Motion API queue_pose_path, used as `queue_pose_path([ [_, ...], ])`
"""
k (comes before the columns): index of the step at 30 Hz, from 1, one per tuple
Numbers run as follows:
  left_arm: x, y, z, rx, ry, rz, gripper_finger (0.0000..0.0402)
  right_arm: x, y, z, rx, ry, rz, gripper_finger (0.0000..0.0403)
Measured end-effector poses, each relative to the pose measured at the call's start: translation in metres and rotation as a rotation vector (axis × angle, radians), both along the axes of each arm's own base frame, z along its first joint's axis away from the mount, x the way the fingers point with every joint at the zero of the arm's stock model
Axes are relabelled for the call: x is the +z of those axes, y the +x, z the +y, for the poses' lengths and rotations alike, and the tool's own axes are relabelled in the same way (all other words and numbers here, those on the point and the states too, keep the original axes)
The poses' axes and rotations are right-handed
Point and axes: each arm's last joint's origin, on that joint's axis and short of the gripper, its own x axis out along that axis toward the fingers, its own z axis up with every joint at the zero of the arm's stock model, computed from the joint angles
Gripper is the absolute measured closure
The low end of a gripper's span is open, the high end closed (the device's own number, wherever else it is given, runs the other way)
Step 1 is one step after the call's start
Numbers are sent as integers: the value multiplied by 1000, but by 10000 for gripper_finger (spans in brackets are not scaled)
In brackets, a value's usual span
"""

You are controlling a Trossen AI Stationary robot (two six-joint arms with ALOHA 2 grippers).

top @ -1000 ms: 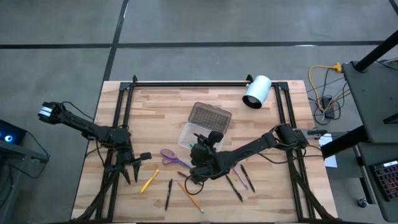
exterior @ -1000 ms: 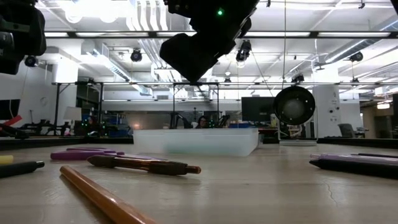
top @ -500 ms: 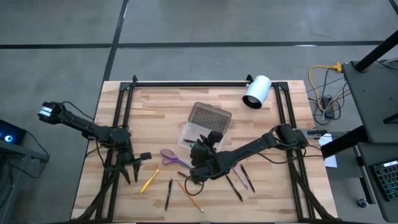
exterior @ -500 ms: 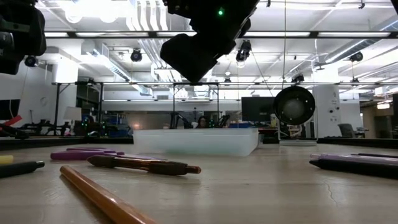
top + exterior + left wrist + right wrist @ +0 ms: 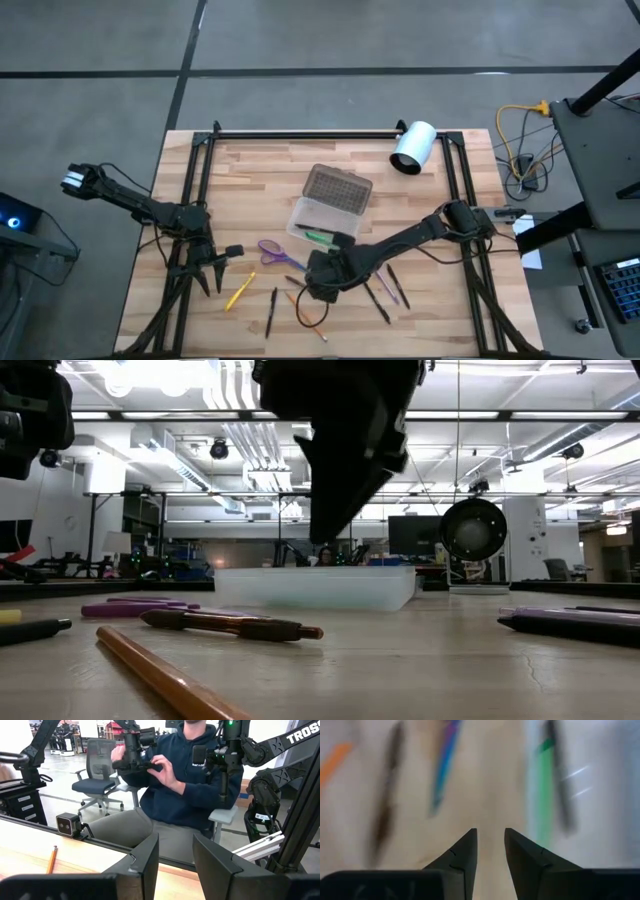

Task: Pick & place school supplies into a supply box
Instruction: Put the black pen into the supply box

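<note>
Green pen lies in clear box, long axis slanting across bench; right pincer slightly open, empty.

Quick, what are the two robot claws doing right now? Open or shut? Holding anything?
Left claw: open, holding nothing, waiting at the table's left edge.
Right claw: open a little, holding nothing, above the table beside the green pen.

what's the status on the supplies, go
Right gripper empty, jaws slightly apart, above table between box and loose pens. Left gripper open, parked left. Green pen in supply box; scissors, pens outside. Nothing blocking.
</note>
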Motion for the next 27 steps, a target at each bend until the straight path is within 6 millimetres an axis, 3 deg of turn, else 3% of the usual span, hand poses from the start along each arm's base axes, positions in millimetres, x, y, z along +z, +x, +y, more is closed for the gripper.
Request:
queue_pose_path([
  [6,0,0,0,0,0,0,297,4,-6,7,-144,312,129,324],
  [12,0,0,0,0,0,0,297,4,-20,13,-321,305,216,331],
  [27,0,0,0,0,0,0,297,9,-39,51,-423,333,210,320],
])
